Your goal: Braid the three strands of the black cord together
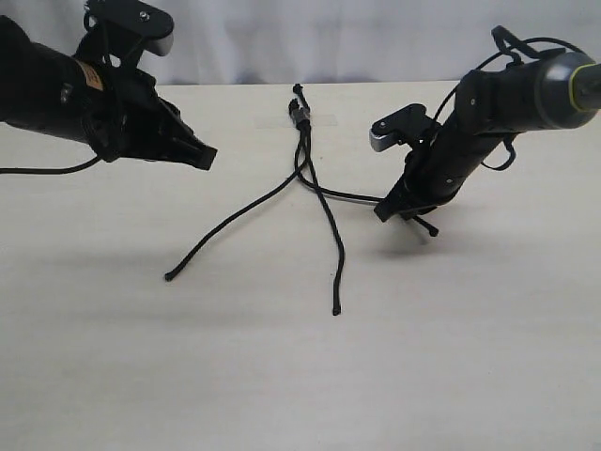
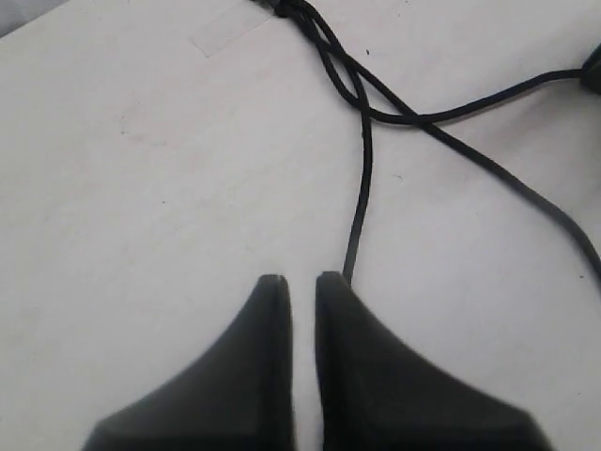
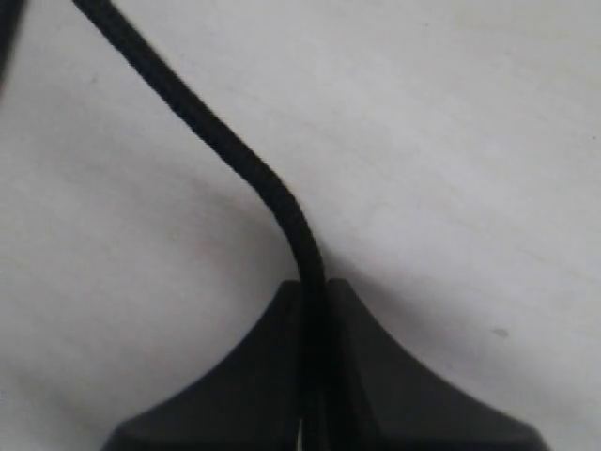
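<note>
The black cord lies on the table with its bound end (image 1: 299, 111) at the far middle, under clear tape (image 1: 324, 119). Its three strands cross just below the knot. The left strand (image 1: 225, 225) runs out to the front left and the middle strand (image 1: 331, 240) toward the front. The right strand (image 1: 352, 195) leads into my right gripper (image 1: 406, 209), which is shut on it near its tip, low over the table. The wrist view shows that strand (image 3: 235, 155) pinched in my right gripper (image 3: 315, 282). My left gripper (image 1: 208, 157) hovers left of the strands. There my left gripper (image 2: 302, 279) is shut, empty, a strand (image 2: 362, 188) beyond it.
The pale table (image 1: 470, 357) stretches toward the front, with a white curtain behind its far edge. Bare tabletop (image 1: 113, 235) lies under the left arm. The right arm's own black cables (image 1: 512, 47) loop above its wrist.
</note>
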